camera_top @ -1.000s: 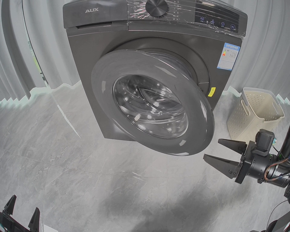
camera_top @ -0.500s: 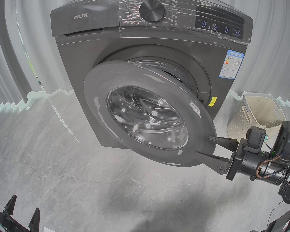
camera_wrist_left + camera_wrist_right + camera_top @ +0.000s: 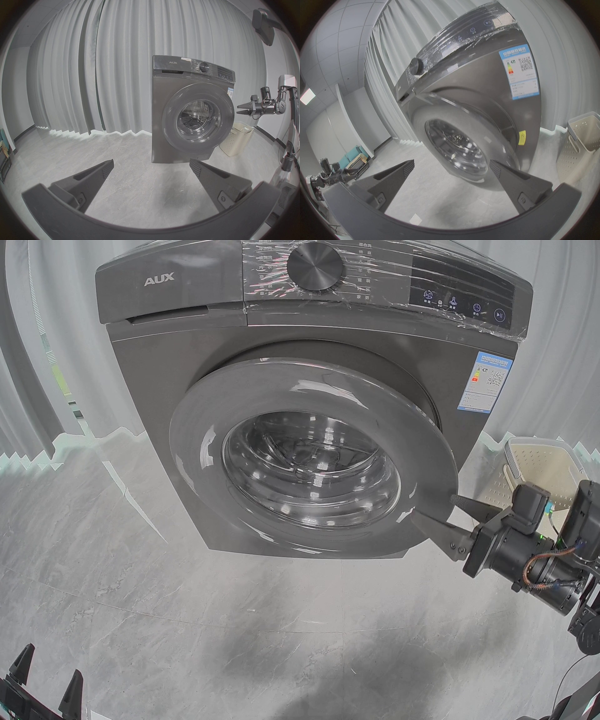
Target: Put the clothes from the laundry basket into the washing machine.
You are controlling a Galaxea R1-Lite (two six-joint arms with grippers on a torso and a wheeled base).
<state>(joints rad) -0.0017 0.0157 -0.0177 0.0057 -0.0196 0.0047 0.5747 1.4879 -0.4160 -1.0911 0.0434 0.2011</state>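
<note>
Right arm out in front, to my right of the washing machine (image 3: pixel 300 340). My right gripper (image 3: pixel 433 505) has its jaws spread wide with nothing between them. The tips sit at the right rim of the round door (image 3: pixel 206 446), the lower finger (image 3: pixel 437 529) overlapping that rim. It looks like contact, but I cannot be sure.

The door stands ajar, its right side out from the machine front. From my right wrist, a narrow gap shows along the door's (image 3: pixel 431 112) latch side, with a small yellow sticker (image 3: pixel 522 137) on the front panel just beyond it. Through the glass window (image 3: pixel 312 468) I see the drum's metal and some dark shapes. I cannot tell whether they are clothes.

The laundry basket (image 3: pixel 544 465) is cream and perforated. It stands upright on the grey floor (image 3: pixel 156 590) just to the right of the machine, partly behind my right wrist. Its perforated inner walls show from the right wrist view (image 3: pixel 581 137).

My left gripper (image 3: pixel 50 662) is low at my left side, well apart from machine and basket. Its jaws are parted and hold nothing. From its own camera the left gripper (image 3: pixel 151 164) faces the whole machine (image 3: pixel 187 109) across open floor, with the basket (image 3: pixel 237 140) beside it and my right gripper (image 3: pixel 239 109) held near the door's rim.

Pale pleated curtains (image 3: pixel 37 334) hang behind the machine. A blue-and-white label (image 3: pixel 484 382) sits at the upper right of its front, and clear film wraps the control panel around the knob (image 3: pixel 314 265).
</note>
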